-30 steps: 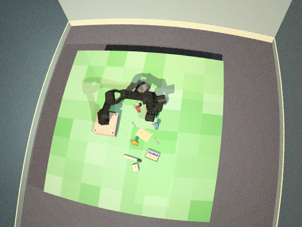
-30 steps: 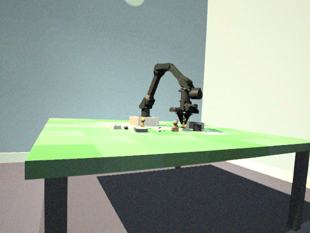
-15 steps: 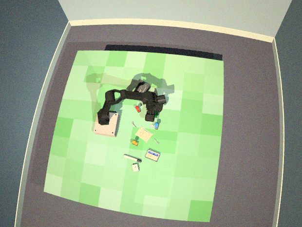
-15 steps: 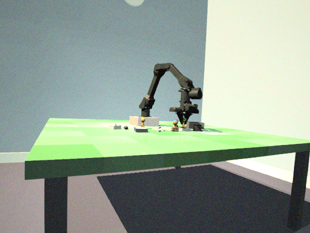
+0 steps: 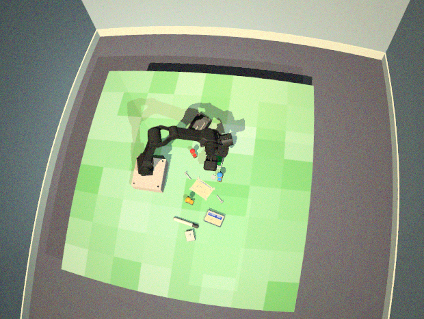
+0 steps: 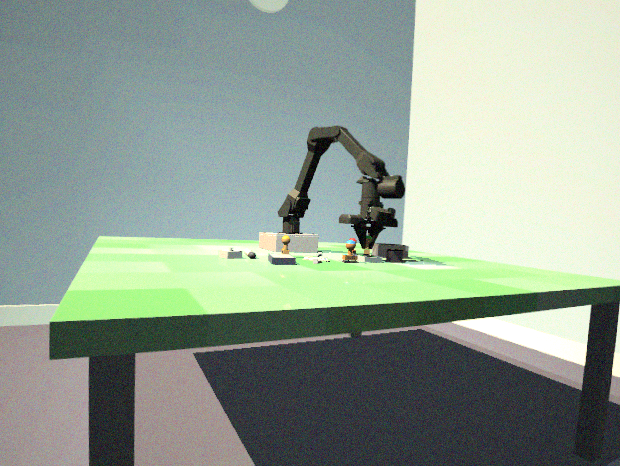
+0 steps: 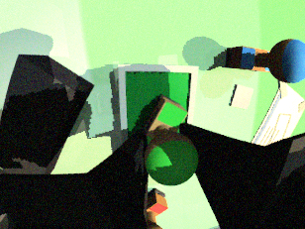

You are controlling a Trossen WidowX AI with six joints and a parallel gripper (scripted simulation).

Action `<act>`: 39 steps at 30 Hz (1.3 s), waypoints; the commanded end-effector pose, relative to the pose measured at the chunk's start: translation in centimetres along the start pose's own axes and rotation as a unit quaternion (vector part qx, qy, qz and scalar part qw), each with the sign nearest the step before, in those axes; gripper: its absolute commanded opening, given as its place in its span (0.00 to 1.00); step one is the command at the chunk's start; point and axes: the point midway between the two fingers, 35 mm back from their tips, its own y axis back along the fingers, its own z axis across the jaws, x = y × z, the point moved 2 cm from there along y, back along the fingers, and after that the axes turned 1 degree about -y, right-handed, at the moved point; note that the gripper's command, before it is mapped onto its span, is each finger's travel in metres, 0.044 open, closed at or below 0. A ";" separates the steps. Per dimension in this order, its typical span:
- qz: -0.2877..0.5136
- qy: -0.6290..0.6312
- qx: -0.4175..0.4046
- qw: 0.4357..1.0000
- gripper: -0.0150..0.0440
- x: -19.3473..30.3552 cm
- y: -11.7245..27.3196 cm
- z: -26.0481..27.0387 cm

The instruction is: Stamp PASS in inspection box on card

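Note:
My gripper (image 6: 368,245) (image 7: 161,131) points down and is shut on the green-knobbed stamp (image 6: 367,252) (image 7: 171,160). The stamp's brown block is over the green ink pad (image 5: 219,160) (image 6: 372,259) (image 7: 193,80), which has a pale rim. I cannot tell whether the stamp touches the pad or is just above it. The arm hides the stamp in the top view. The cream card (image 5: 202,187) (image 7: 282,120) lies beside the pad, with printed outlines. Its print is too small to read, and the stamp's face is hidden.
A blue-knobbed stamp (image 5: 219,175) (image 7: 291,60) stands between pad and card. A red one (image 5: 193,152) (image 7: 157,203) and an orange one (image 5: 189,200) (image 6: 285,240) stand nearby. A dark box (image 5: 200,122) (image 6: 390,252), a blue-labelled case (image 5: 214,218), a marker (image 5: 184,222) and a white block (image 5: 189,235) are around.

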 end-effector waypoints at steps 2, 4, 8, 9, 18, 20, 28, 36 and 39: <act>0.003 0.001 -0.001 1.000 0.25 0.0 -0.4 0.1; 0.003 0.001 -0.001 1.000 0.25 0.0 -0.4 0.1; 0.003 0.001 -0.001 1.000 0.25 0.0 -0.4 0.1; 0.003 0.001 -0.001 1.000 0.25 0.0 -0.4 0.1; 0.003 0.001 -0.001 1.000 0.25 0.0 -0.1 0.1; 0.003 0.001 -0.001 1.000 0.25 0.0 0.0 0.1; 0.003 0.001 -0.001 1.000 0.25 0.0 0.4 0.1; 0.003 0.001 -0.001 1.000 0.25 0.0 0.8 0.0; 0.003 0.001 -0.001 1.000 0.25 0.0 0.9 0.0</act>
